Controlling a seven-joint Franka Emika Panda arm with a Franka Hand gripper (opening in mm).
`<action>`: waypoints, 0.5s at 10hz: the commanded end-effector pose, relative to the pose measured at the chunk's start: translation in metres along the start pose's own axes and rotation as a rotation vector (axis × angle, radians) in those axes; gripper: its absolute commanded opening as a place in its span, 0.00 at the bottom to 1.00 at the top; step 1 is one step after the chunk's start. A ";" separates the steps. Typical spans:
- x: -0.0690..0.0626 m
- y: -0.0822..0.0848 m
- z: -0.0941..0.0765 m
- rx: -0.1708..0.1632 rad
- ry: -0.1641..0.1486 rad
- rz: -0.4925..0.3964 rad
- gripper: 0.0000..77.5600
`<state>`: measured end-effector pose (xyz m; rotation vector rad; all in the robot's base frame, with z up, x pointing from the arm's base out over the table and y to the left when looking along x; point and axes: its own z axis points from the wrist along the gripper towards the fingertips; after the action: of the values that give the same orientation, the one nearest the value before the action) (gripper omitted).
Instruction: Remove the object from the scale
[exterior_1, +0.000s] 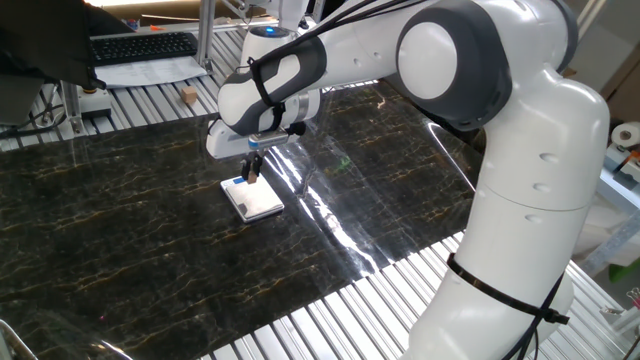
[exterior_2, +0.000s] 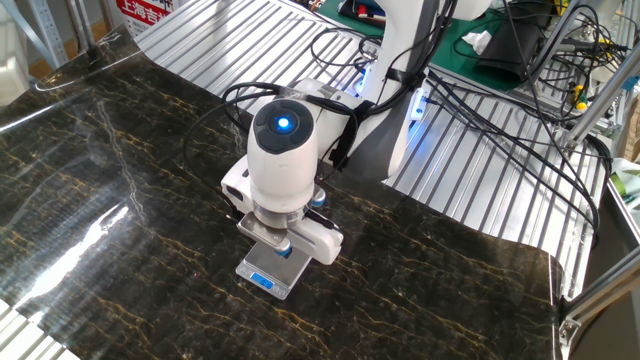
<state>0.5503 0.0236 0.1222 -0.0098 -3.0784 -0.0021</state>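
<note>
The scale (exterior_1: 254, 200) lies flat on the dark marbled mat, its plate bare in this view. In the other fixed view the scale (exterior_2: 270, 270) shows its blue strip at the near end, partly under the arm's hand. My gripper (exterior_1: 251, 173) hangs just above the scale's far end, fingers close together. They pinch the object, a tiny tan cube that barely shows between the fingertips. In the other fixed view the gripper (exterior_2: 283, 247) is mostly hidden by the wrist, and the cube is hidden.
A small wooden cube (exterior_1: 188, 96) and a larger pale wooden block (exterior_1: 236, 80) sit on the ridged metal table behind the mat. A keyboard (exterior_1: 140, 45) lies at the back left. Cables (exterior_2: 480, 110) trail over the ridged surface by the arm's base.
</note>
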 end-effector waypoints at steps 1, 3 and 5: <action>-0.001 0.000 -0.002 0.000 -0.004 -0.005 0.02; -0.001 0.000 -0.002 0.000 -0.007 -0.007 0.02; -0.001 0.000 -0.002 0.004 -0.008 -0.004 0.02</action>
<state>0.5501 0.0235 0.1221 -0.0005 -3.0800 -0.0008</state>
